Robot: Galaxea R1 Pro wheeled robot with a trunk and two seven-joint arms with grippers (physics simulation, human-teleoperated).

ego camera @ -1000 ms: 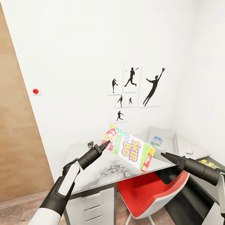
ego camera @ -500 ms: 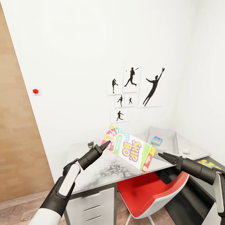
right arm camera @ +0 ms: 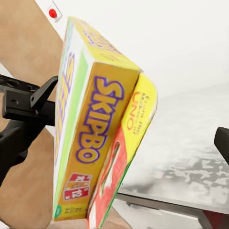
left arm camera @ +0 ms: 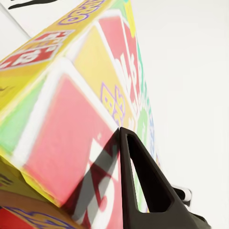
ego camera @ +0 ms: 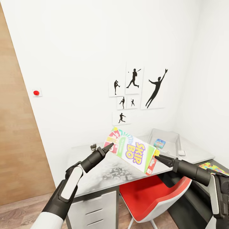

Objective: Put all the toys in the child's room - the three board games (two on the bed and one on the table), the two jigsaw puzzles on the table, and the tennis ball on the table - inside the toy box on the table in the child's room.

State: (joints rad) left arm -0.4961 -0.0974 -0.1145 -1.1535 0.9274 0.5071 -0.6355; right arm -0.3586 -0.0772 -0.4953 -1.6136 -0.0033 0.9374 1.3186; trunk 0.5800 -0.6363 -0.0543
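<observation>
The red-green-yellow Skip-Bo board game (ego camera: 133, 152) hangs tilted above the table's light grey top (ego camera: 105, 173). My left gripper (ego camera: 109, 146) is shut on its upper left corner, and one dark finger (left arm camera: 143, 181) lies flat against the printed face (left arm camera: 71, 119). My right gripper (ego camera: 157, 157) is open, its tips just off the box's lower right corner. In the right wrist view the box's yellow edge (right arm camera: 90, 133) stands close ahead. The light grey toy box (ego camera: 168, 135) stands behind on the table with a small blue board game (ego camera: 159, 143) inside. A jigsaw puzzle (ego camera: 211, 167) lies on the dark top.
A red chair (ego camera: 152, 194) is tucked under the table below the held box. White drawers (ego camera: 92, 206) sit under the light top. Black silhouette prints (ego camera: 136, 89) hang on the white wall. A wood panel (ego camera: 16, 133) stands at the left.
My right gripper has moved left, from beside the chair's edge up to the Skip-Bo box's lower right corner. The left gripper and the box have barely shifted.
</observation>
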